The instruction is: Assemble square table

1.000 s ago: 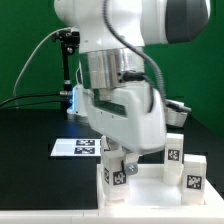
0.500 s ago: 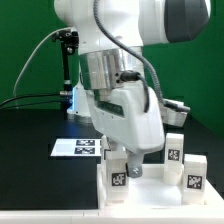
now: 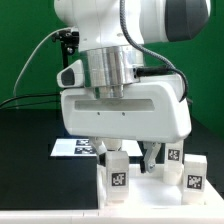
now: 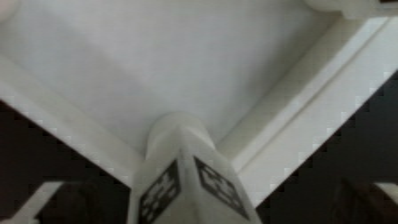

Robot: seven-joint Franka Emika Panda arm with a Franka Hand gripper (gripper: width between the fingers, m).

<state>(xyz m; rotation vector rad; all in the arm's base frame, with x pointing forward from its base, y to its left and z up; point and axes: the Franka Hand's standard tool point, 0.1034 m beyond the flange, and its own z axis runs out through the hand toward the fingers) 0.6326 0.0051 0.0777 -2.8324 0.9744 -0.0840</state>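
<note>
White plastic makes up the square tabletop (image 3: 150, 185), which lies near the front edge of the black table (image 3: 30, 170) with its recessed underside up. The shallow recess holds the legs standing upright in it: one leg (image 3: 118, 172) at the near corner on the exterior view's left, one leg (image 3: 194, 175) at the exterior view's right, and another leg (image 3: 175, 148) farther back on that side. Each shows a black-and-white tag. In the wrist view the pale recess floor (image 4: 160, 70) spreads out with a raised rim running diagonally, and a tagged leg (image 4: 187, 175) rises straight toward the camera between the two blurred dark fingertips at the picture's lower corners.

The gripper (image 3: 127, 150) hangs low over the tabletop, its broad white body turned square to the exterior camera. Its fingers (image 3: 150, 156) stand wide apart, one on each side of the near-left leg, and they hold nothing; whether either finger brushes the leg cannot be told.

Behind the tabletop, the marker board (image 3: 78, 148) lies flat on the table, partly hidden by the arm. A green backdrop (image 3: 25, 50) fills the far side.
</note>
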